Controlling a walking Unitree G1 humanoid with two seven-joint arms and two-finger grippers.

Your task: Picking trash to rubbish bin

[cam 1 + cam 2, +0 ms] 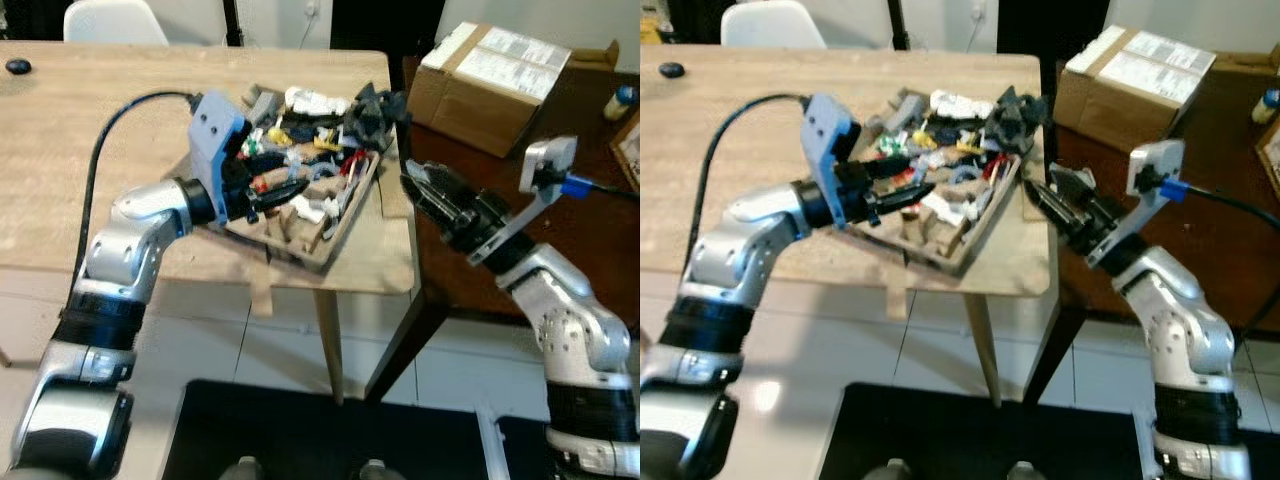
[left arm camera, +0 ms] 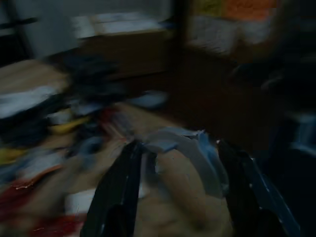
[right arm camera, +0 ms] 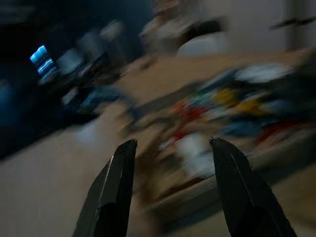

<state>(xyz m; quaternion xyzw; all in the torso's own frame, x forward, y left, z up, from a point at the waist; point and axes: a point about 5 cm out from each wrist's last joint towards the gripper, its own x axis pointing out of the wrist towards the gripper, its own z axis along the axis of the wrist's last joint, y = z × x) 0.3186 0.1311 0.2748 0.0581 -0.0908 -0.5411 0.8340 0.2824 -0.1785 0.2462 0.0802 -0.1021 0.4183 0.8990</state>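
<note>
Trash tray (image 1: 340,235) under left gripper (image 1: 285,192) jaws, right gripper (image 1: 412,183) beside.

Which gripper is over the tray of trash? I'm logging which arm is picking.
The left gripper: its fingers reach in over the wooden tray, well above the trash. The right gripper hangs beside the table's edge, off the tray.

A cardboard box (image 1: 497,82) sits on a dark table (image 1: 590,250), a white chair (image 1: 113,20) behind the wooden table (image 1: 90,150).
</note>
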